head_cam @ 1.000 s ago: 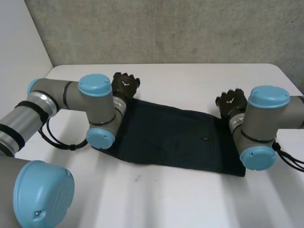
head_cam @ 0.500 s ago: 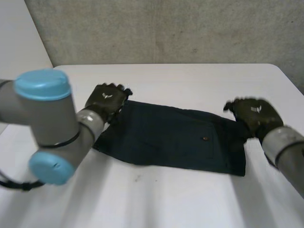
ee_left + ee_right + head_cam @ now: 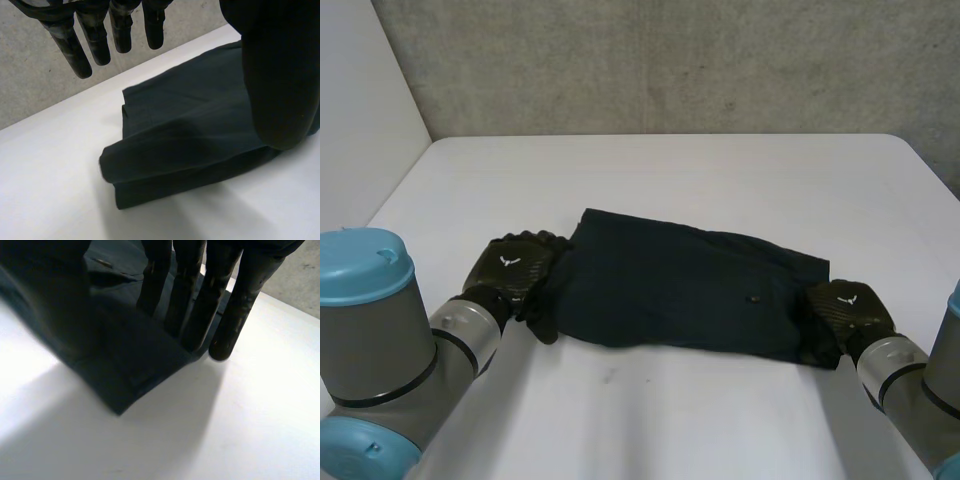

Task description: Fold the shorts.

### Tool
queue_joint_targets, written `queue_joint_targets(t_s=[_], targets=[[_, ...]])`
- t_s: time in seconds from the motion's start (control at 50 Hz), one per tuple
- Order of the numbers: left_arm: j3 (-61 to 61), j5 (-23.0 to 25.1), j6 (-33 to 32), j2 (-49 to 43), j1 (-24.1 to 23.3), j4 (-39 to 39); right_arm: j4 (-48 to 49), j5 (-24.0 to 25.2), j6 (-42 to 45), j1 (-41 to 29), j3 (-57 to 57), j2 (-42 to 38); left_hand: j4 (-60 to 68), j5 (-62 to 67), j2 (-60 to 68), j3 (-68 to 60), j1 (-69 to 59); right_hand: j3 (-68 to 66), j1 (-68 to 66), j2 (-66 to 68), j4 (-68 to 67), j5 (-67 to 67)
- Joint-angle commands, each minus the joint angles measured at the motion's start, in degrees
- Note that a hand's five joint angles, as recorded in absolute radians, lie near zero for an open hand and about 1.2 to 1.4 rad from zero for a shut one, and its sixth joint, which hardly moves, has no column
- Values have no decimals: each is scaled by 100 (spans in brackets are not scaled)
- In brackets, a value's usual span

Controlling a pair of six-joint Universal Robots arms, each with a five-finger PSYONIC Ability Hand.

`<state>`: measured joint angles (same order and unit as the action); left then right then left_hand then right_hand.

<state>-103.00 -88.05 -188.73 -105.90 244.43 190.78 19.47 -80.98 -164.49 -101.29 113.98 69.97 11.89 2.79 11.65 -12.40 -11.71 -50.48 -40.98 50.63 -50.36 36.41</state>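
Dark matte shorts (image 3: 680, 295), flat oblong; my left hand (image 3: 508, 272) hovers straight-fingered over the 8 o'clock corner, right hand (image 3: 847, 308) rests with fingers partly curled on 4 o'clock.

Inspection finding: the shorts (image 3: 690, 295) are showing plain dark navy across the whole cloth, with one small pale stud (image 3: 752, 297) standing out on them. The surface (image 3: 720, 180) under the shorts is reading uniform white. The left hand (image 3: 510, 272) and the right hand (image 3: 847, 310), at opposite ends of the shorts, are presenting black, each bearing a small white emblem. The left arm (image 3: 460, 335) is showing grey, its cap (image 3: 360, 268) light blue. The wall (image 3: 670, 60) beyond the shorts is appearing grey and faintly speckled.
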Motion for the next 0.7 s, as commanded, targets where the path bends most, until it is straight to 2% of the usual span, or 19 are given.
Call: queue_joint_targets(t_s=[0.02,0.14,0.22,0.24,0.34,0.44,0.46,0.56,0.6,0.7], targets=[[-18,7,3,-1,-10,-14,154,-172,269,118,-16,51,-189,-279,-165,240,171,-2952,-3902,2937,-2964,3359],[-36,-1,11,175,-1,-41,-232,-216,812,267,-139,649,-189,-279,-165,240,171,-2952,-3902,2937,-2964,3359],[-97,-1,11,280,8,-41,-812,-225,1936,601,-358,746,-189,-279,-165,240,171,-2952,-3902,2937,-2964,3359],[-97,-1,11,289,8,-41,-1004,-243,2461,628,-524,755,-189,-279,-165,240,171,-2952,-3902,2937,-2964,3359],[-97,-10,11,325,34,-41,-1217,-295,3747,471,-1070,781,-189,-279,-165,240,171,-2952,-3902,2937,-2964,3359],[-97,-10,11,342,52,-32,-1208,-366,4101,-899,-1843,624,-189,-279,-165,240,171,-2952,-3902,2937,-2964,3359],[-97,-10,11,342,60,-23,-1173,-349,4101,-1301,-2079,458,-189,-279,-165,240,171,-2952,-3902,2937,-2964,3359],[-89,-19,20,439,113,-14,-1085,-261,4258,-2376,-2766,-255,-189,-279,-165,240,171,-2952,-3902,2937,-2964,3359],[-89,-19,20,456,157,-14,-1076,-103,4442,-2998,-3064,-692,-189,-279,-165,240,171,-2952,-3902,2937,-2964,3359],[-54,-19,20,500,262,-6,-1085,442,4628,-3626,-3435,-1424,-189,-279,-165,240,171,-2952,-3902,2937,-2964,3359]])
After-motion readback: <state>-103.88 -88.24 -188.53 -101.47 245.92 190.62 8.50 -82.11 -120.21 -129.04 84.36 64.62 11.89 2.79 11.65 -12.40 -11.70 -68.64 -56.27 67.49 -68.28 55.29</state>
